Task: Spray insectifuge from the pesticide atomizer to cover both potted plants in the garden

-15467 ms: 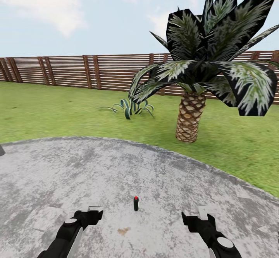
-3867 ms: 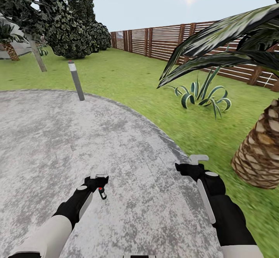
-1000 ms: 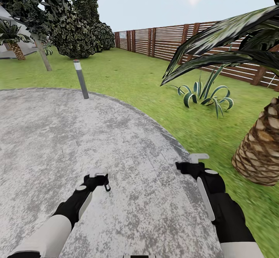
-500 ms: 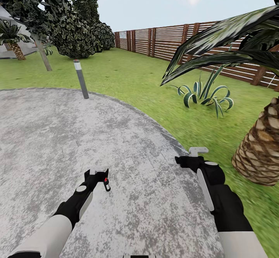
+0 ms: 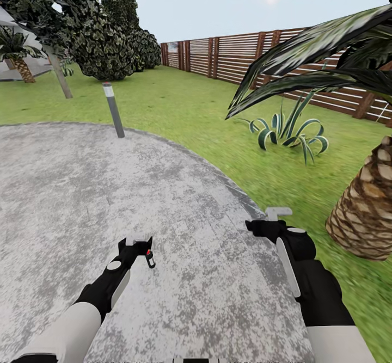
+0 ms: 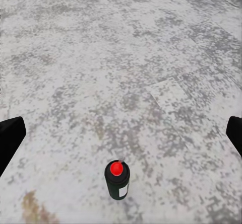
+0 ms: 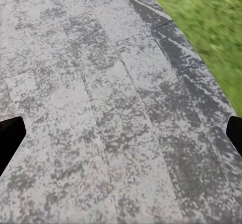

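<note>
The small dark green pesticide atomizer with red cap [image 6: 117, 179] is found upright on the mottled grey stone paving [image 5: 65, 189], apparently ungrasped beneath the spread-fingered left hand [image 5: 138, 241], presumably positioned for pickup; the right hand [image 5: 277, 212] is likewise held apart, empty.

Both black-sleeved arms reach forward and low. The left black two-fingered hand [image 5: 137, 241] and the right black two-fingered hand [image 5: 276, 214] have their fingers spread wide, holding nothing.
</note>
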Motion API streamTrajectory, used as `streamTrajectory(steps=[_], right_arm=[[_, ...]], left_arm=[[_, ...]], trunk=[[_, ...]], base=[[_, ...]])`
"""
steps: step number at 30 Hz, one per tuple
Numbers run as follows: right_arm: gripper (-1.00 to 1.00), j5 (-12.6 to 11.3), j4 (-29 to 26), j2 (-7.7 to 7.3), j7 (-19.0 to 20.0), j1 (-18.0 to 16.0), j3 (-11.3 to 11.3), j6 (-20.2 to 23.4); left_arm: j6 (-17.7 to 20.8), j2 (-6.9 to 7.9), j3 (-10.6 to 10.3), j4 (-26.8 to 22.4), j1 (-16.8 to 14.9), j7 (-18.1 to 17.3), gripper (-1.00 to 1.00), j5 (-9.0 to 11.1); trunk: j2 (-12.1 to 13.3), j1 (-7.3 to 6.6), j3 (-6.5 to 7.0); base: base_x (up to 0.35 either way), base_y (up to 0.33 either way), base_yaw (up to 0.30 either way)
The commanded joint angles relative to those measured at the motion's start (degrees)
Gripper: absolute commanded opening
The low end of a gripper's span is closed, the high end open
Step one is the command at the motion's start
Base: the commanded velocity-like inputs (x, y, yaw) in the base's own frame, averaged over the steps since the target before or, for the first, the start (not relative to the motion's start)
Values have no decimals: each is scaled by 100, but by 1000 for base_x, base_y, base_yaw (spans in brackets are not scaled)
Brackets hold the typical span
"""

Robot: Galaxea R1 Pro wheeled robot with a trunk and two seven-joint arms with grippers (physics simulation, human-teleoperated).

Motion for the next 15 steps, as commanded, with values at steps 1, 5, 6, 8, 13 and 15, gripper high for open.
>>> streamTrajectory(steps=[1, 5, 6, 8, 13, 15], right_arm=[[100, -2, -5, 1, 1, -2, 0, 27], [100, -2, -5, -2, 1, -3, 0, 27], [100, -2, -5, 0, 1, -3, 0, 27], [100, -2, -5, 3, 1, -2, 0, 27], [100, -2, 5, 7, 7, -5, 0, 10], [100, 2, 4, 8, 4, -3, 0, 4]], left_arm=[[-19, 1, 6, 4, -3, 2, 100, -4], [-21, -1, 10, 4, 0, 1, 100, -2], [-23, 0, 10, 4, 0, 0, 100, 0], [-24, -1, 15, 4, -2, 1, 100, 4], [-26, -2, 19, 4, 1, 1, 100, 26], [-26, 3, 19, 4, -2, 2, 100, 36]], trunk=[[-2, -1, -14], [-2, -1, -50], [-2, -1, -59], [-2, -1, -77], [-2, -1, -111], [-3, 1, -136]], base=[[0, 0, 0], [0, 0, 0], [0, 0, 0], [0, 0, 0], [0, 0, 0], [0, 0, 0]])
